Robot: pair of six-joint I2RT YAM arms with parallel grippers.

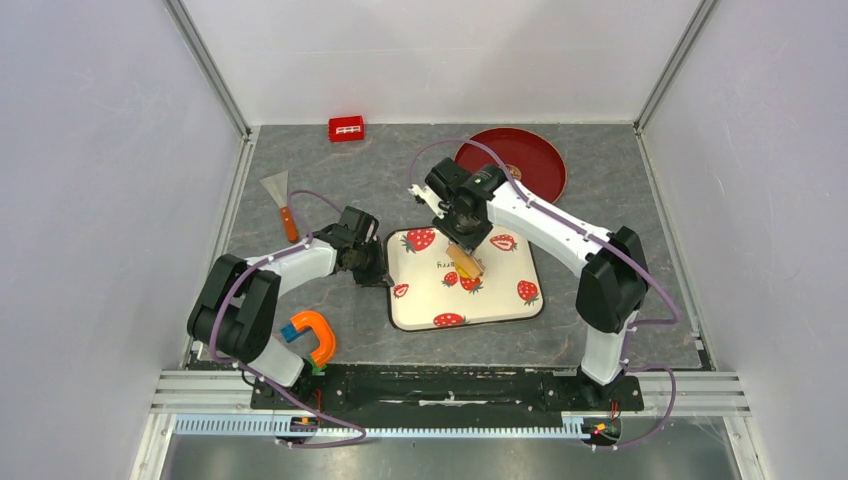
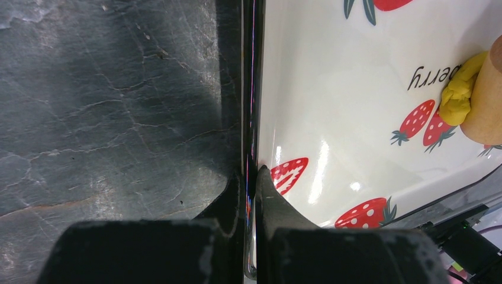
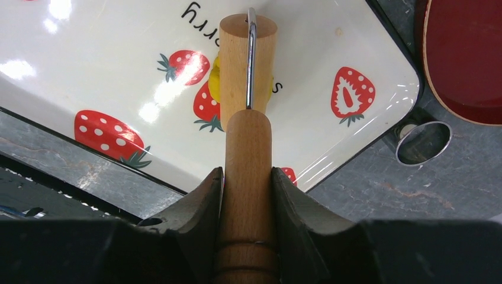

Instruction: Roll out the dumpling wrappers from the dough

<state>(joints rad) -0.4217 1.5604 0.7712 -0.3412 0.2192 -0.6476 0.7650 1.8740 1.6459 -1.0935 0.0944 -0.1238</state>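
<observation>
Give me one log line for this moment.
left gripper: shut on tray edge | right gripper: shut on roller handle | roller: on dough | dough: lump, on tray

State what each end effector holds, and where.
Right end effector grips the wooden roller by its handle; left end effector pinches the strawberry tray by its rim.

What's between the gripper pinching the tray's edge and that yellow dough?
Nothing loose: between left gripper and dough lies only strawberry-printed tray, per the left wrist view.
</observation>
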